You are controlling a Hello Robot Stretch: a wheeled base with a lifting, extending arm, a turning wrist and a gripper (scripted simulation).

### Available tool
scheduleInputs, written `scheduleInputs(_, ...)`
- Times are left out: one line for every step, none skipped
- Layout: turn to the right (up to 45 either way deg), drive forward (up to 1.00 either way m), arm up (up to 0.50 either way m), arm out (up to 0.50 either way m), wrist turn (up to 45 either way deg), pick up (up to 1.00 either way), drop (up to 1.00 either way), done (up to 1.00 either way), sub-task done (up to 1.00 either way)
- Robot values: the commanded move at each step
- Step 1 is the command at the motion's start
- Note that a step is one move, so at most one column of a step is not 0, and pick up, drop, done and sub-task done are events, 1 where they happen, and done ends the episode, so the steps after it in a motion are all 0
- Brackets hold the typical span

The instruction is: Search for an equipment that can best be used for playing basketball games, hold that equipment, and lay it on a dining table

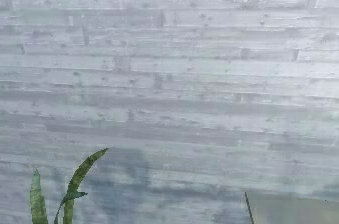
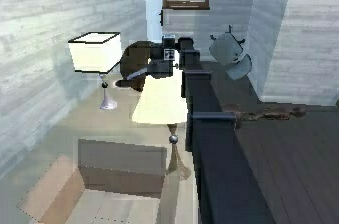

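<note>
Arm side view: gripper (image 2: 132, 72) sits at the far end of the dark arm bar (image 2: 212, 140), just left of the two white squares with black marks (image 2: 169, 50). Can't tell its state or whether it holds anything, since a lamp and the tabletop lie right behind it. Just left of it stands a lamp with a white shade (image 2: 94, 52); nearer, beside the arm, is a second lamp with a cream shade (image 2: 159, 100). Both stand on a beige surface (image 2: 67, 130). Near edge: open cardboard box. Far right of the arm: grey rounded object (image 2: 232, 55) and dark plank floor (image 2: 297, 150). Can't tell where the basketball is. Forward view: pale plank wall (image 1: 177, 80), green plant leaves (image 1: 72, 190) at near left.
</note>
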Motion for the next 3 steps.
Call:
scheduleInputs(0.0,0.0,-0.04,0.0,0.0,0.0,0.0,0.0,0.0)
scheduleInputs(0.0,0.0,-0.32,0.0,0.0,0.0,0.0,0.0,0.0)
scheduleInputs(0.0,0.0,0.0,0.0,0.0,0.0,1.0,0.0,0.0)
